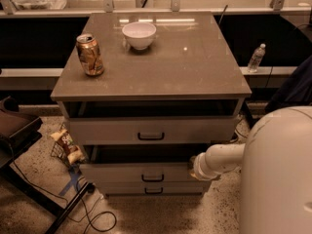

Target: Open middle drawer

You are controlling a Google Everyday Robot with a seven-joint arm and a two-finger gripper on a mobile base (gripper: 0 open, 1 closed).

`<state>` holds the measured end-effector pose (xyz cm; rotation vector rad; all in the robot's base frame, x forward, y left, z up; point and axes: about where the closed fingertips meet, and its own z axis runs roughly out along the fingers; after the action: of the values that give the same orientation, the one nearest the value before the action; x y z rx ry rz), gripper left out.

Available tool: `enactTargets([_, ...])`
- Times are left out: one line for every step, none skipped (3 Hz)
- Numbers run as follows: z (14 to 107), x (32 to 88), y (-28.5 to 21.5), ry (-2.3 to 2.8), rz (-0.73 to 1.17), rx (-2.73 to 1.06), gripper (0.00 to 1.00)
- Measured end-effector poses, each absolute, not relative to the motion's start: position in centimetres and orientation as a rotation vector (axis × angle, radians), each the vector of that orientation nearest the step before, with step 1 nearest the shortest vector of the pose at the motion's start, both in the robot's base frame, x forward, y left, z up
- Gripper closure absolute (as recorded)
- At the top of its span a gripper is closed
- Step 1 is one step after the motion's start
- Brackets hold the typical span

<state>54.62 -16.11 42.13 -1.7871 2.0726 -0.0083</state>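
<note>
Plainly, our claw [194,169] sits at the right end of the middle drawer [122,173], whose flat pale-grey front stands slightly proud under a dark gap; whether the claw grips we cannot tell. The smooth, glossy counter [195,72] carries a round white bowl [139,34] and a metal can [90,55], above a speckled floor [185,213].
</note>
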Motion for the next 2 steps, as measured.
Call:
enactTargets([42.29, 54.62, -16.11, 2.073, -0.008, -1.787, 0.83])
enactTargets([42.46, 54.62, -16.10, 2.073, -0.008, -1.787, 0.59])
